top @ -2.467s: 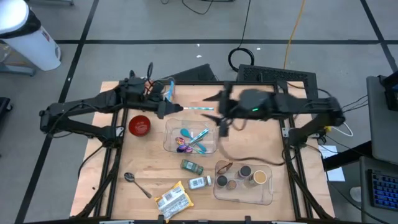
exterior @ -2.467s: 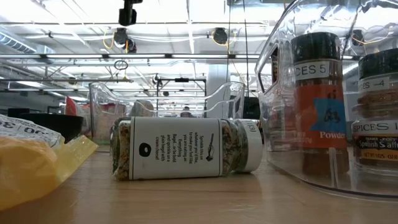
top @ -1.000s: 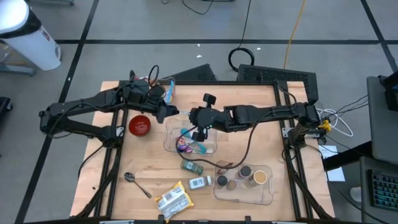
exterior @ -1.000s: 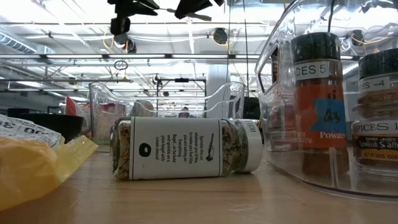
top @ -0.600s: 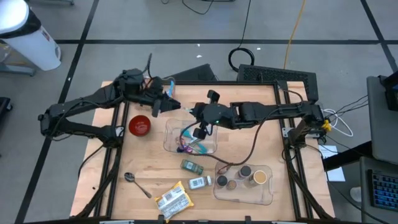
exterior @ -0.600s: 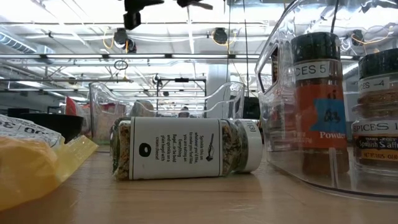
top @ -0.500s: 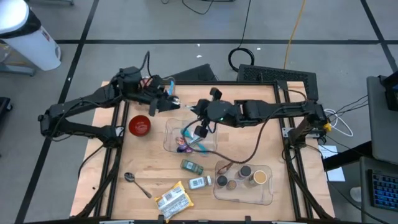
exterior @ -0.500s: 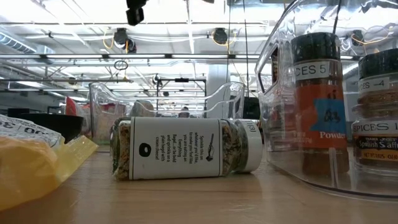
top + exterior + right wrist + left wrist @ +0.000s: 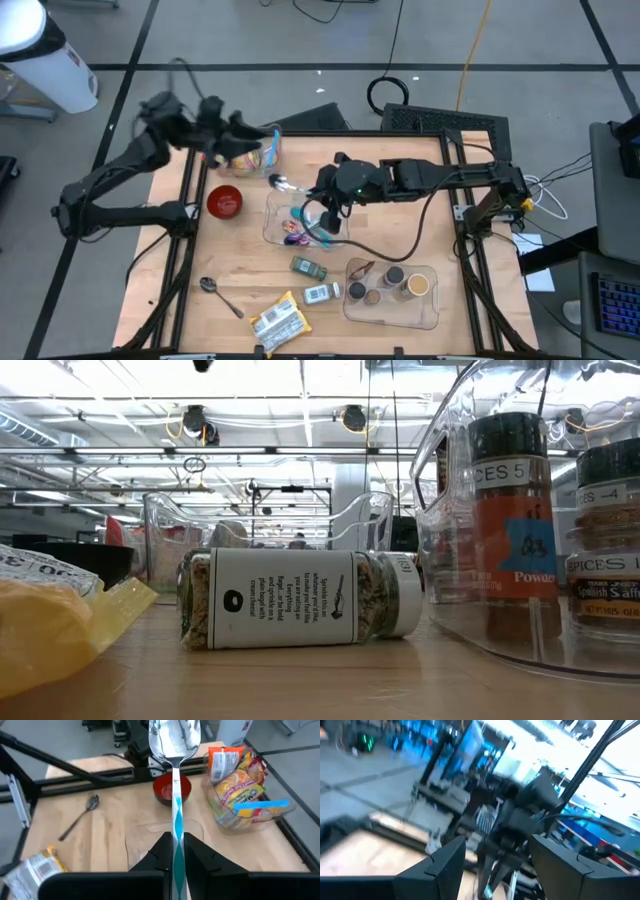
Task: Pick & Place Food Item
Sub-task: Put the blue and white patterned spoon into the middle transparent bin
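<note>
Right wrist view shows our right gripper clamped on a teal-handled spoon; it may slip. Left gripper stands apart, empty.

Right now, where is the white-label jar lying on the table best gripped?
Take the jar around its labelled middle, coming straight down from above with the fingers across its width. It lies on its side, so the round body offers two opposite curved flanks.
</note>
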Motion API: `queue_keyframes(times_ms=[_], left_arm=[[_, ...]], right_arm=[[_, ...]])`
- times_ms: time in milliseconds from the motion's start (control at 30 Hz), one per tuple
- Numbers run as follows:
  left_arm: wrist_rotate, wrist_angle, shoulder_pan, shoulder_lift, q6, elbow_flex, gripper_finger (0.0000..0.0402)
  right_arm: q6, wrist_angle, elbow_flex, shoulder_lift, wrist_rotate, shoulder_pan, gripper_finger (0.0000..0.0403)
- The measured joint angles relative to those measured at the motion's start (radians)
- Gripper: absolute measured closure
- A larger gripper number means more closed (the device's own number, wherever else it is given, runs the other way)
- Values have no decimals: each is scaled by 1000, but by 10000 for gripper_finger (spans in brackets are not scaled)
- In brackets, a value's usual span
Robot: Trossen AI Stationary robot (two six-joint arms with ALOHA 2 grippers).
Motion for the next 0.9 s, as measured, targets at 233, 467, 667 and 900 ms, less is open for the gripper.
queue_keyframes(times_ms=[233,467,667,900], left_arm=[[29,4,85,-167,41,0,172],[32,-14,92,-267,49,0,172],[32,-83,92,-302,48,1,172],[32,-191,92,-308,50,1,172]], right_arm=[[17,50,2,59,-74,8,390],[37,4,-1,154,-172,-3,390],[61,14,-1,251,-255,-26,390],[62,8,1,338,-277,-54,390]])
